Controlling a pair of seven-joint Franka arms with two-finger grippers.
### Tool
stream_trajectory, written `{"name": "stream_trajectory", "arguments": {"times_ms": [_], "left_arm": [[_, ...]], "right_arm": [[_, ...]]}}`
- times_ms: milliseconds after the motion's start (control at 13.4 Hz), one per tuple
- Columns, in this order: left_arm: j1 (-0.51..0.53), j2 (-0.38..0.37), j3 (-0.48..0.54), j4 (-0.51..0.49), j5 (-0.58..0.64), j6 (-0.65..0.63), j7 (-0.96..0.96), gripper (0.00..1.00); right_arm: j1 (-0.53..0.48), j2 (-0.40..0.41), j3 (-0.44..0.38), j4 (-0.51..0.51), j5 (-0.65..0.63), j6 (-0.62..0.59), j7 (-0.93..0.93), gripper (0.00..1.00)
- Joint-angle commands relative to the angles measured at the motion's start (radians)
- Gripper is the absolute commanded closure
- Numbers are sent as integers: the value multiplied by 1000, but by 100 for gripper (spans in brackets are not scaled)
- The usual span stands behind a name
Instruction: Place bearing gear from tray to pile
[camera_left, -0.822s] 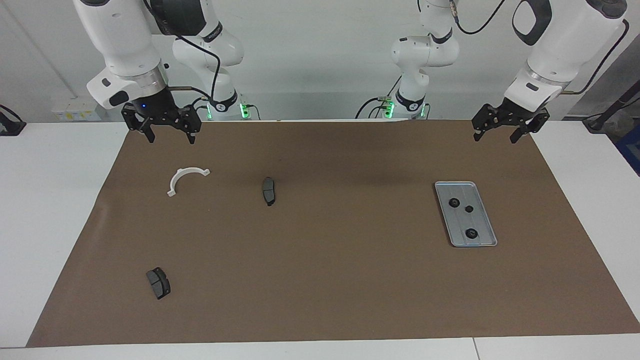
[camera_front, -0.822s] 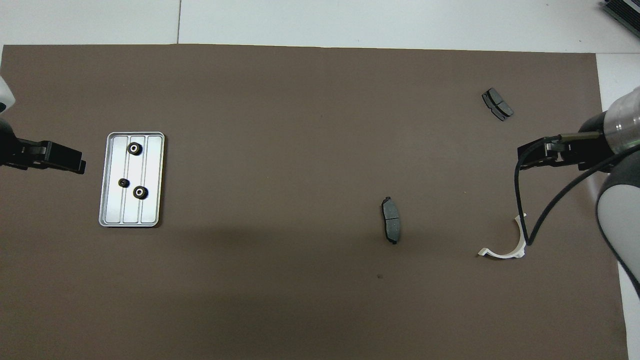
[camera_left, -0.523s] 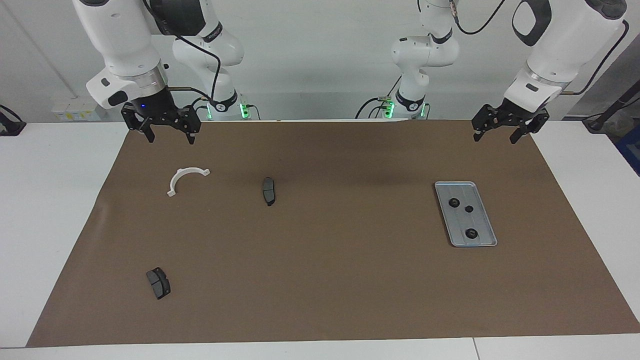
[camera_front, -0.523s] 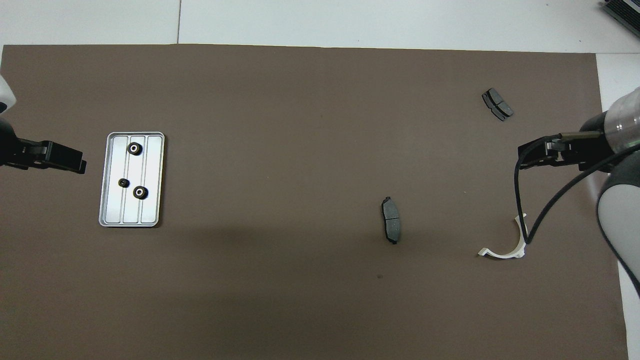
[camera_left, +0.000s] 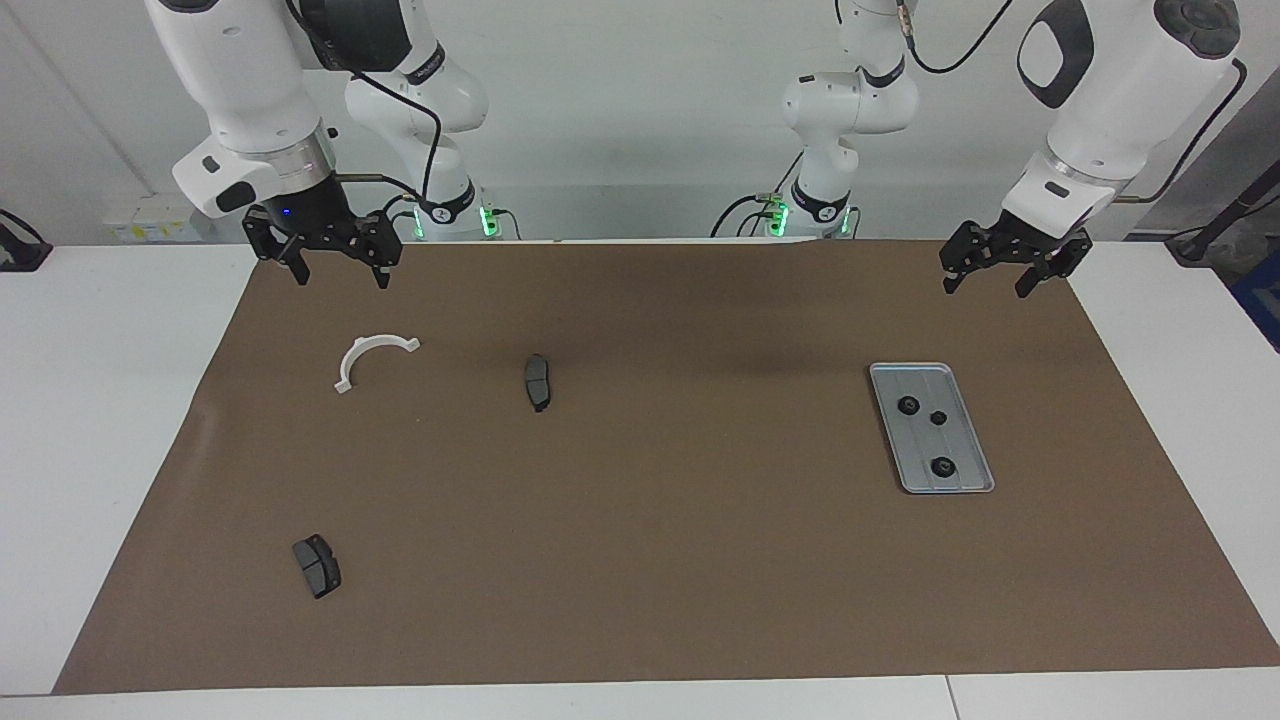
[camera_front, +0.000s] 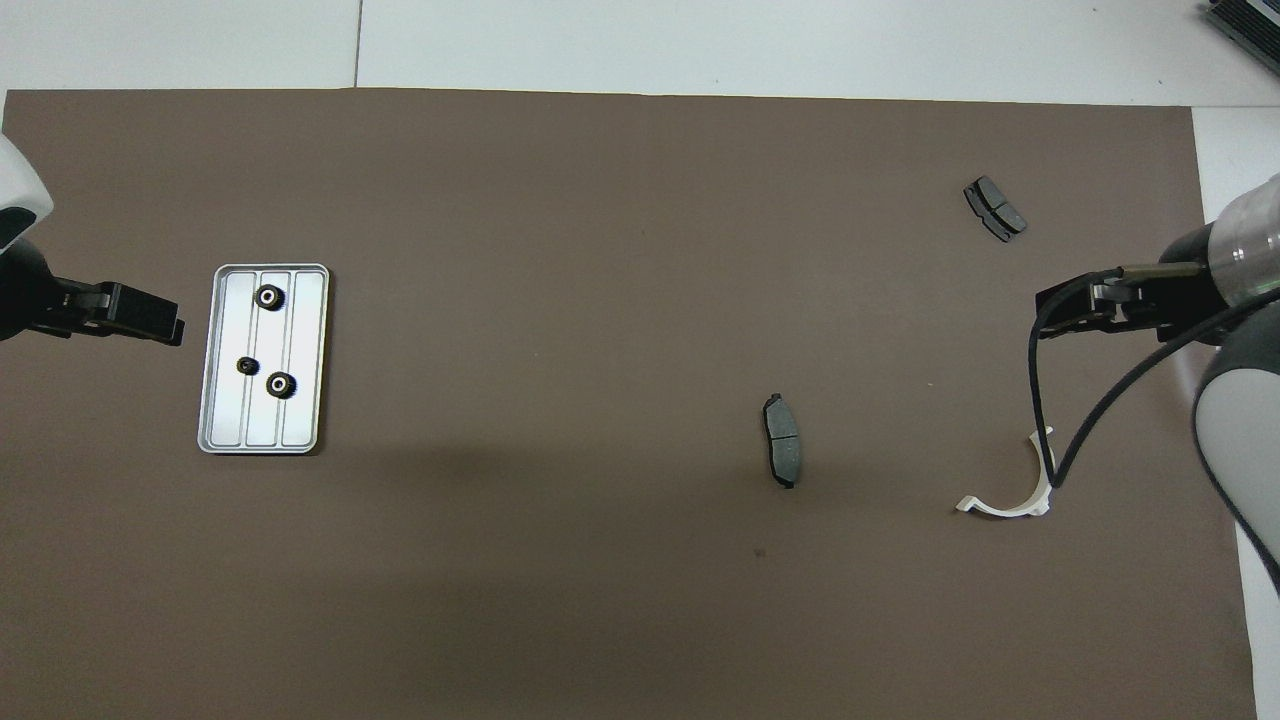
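— From across the table, what do you see?
— Both arms up. The left gripper (camera_left: 985, 279) hangs spread and empty over the mat's (camera_left: 660, 520) edge; the right gripper (camera_left: 341, 273) likewise, above the white bracket (camera_left: 370, 357).
— And the gears?
— From overhead, three bearing gears (camera_front: 269, 296) lie in the tray (camera_front: 303, 420) toward the left arm's end, well apart from the two brake pads (camera_front: 783, 453) and the bracket.
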Motion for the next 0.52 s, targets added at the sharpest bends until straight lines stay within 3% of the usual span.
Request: {"name": "stream_trajectory", "arguments": {"times_ms": [0,448], "left_arm": [[8,-24,-1,-28,1,19,-4,0],[13,-24,-2,-28,1,19,-4,0]], "right_arm": [[-11,-14,7,-20,18,14,17,0],[-11,-15,7,-25,18,13,14,0]]}}
